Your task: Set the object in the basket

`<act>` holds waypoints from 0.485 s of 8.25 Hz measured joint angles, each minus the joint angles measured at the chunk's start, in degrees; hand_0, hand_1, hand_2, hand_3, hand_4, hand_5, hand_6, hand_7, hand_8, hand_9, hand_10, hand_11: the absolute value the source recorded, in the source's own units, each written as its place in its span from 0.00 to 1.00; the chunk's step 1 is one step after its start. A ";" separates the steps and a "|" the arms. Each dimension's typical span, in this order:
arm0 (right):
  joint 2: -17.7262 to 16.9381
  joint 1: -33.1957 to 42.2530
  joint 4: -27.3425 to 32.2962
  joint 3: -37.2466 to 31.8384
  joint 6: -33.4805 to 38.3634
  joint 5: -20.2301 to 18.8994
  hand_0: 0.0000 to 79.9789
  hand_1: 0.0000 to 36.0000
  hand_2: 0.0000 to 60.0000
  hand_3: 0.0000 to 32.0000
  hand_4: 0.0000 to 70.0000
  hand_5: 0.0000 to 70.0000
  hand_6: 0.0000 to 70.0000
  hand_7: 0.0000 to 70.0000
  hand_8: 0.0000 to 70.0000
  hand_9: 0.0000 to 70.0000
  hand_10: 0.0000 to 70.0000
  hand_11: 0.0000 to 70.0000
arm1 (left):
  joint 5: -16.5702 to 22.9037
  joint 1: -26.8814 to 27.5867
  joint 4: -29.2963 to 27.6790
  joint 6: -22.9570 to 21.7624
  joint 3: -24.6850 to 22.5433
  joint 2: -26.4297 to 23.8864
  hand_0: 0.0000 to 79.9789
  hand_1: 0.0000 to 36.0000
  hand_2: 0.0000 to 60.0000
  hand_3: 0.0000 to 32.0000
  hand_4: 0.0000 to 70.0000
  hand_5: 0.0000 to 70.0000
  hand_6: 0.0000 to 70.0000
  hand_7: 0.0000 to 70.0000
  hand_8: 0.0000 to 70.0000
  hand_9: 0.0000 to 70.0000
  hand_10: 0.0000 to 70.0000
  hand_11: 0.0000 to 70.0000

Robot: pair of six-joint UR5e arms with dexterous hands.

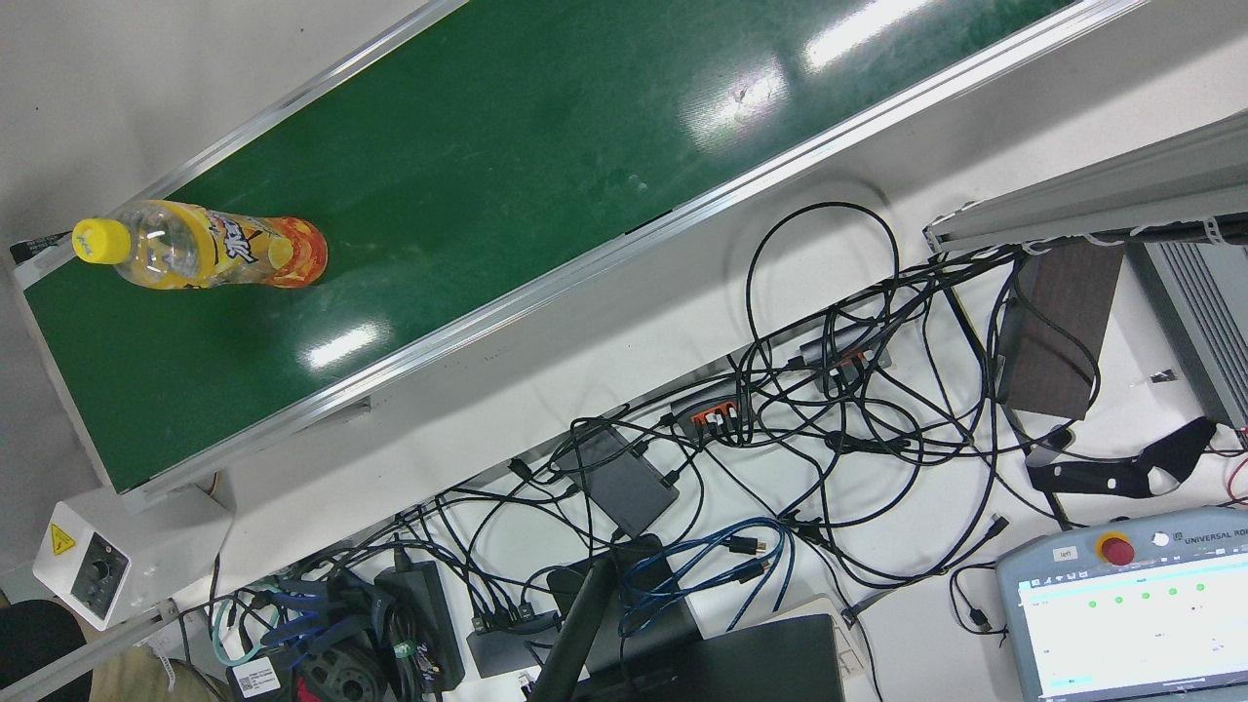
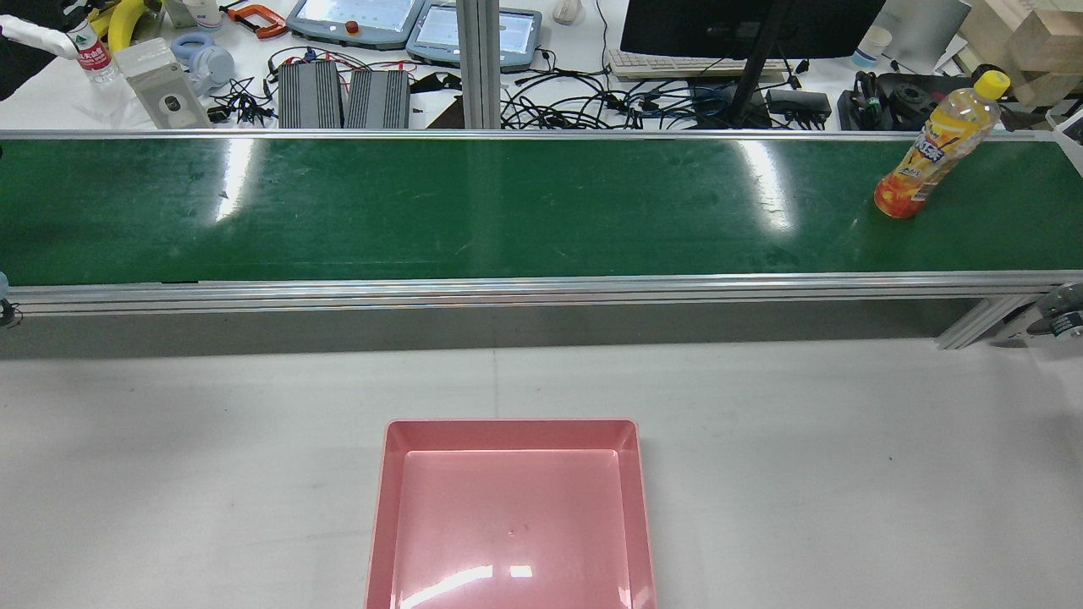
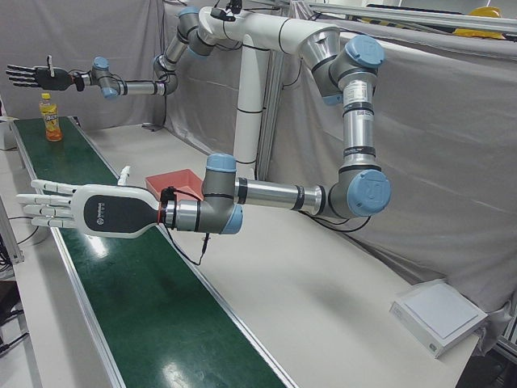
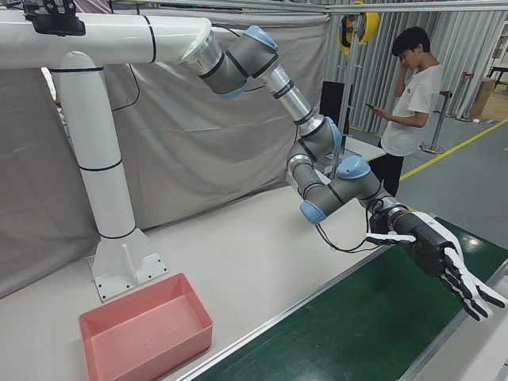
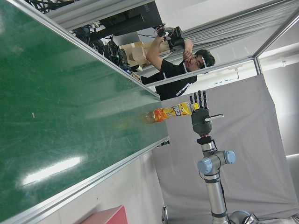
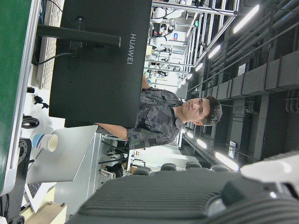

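The right hand [image 3: 32,77], the dark one, hangs flat in the air with its fingers spread wide and nothing in it, near the far end of the line and above the bottle's level. The left hand [image 3: 56,208], the white one, is just as splayed and empty, held out over the near stretch of the belt.

The long green conveyor surface [image 2: 508,211] runs the whole width of the station. The pink basket [image 2: 508,425] sits empty on the white table on the robot's side of it, about midway along, well apart from the bottle.

The bottle [image 2: 931,161] stands upright on the belt towards the robot's right end. It is clear plastic with an orange and yellow label, and looks only partly filled, so I'd guess it's fairly light and a bit top-heavy to nudge. The wall should give under a hard squeeze and the film will be slick. The labelled middle of the body looks the safest place to wrap fingers, rather than the narrow neck under the yellow cap [image 2: 992,84].
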 measured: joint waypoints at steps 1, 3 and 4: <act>0.00 0.00 0.00 0.02 0.00 0.00 0.00 0.00 0.00 0.00 0.00 0.00 0.00 0.00 0.00 0.00 0.00 0.00 | 0.00 0.05 0.03 -0.01 -0.01 -0.06 0.63 0.13 0.00 0.00 0.24 0.11 0.00 0.00 0.06 0.12 0.07 0.11; 0.00 -0.05 0.00 -0.11 -0.06 0.00 0.00 0.00 0.00 0.00 0.00 0.00 0.00 0.00 0.00 0.00 0.00 0.00 | 0.00 0.17 0.00 0.02 0.19 0.04 0.63 0.13 0.00 0.00 0.23 0.10 0.00 0.00 0.05 0.11 0.06 0.11; 0.00 -0.07 0.00 -0.16 -0.08 0.00 0.00 0.00 0.00 0.00 0.00 0.00 0.00 0.00 0.00 0.00 0.00 0.00 | 0.00 0.14 -0.02 0.05 0.41 0.24 0.63 0.13 0.00 0.00 0.22 0.10 0.00 0.00 0.05 0.11 0.06 0.10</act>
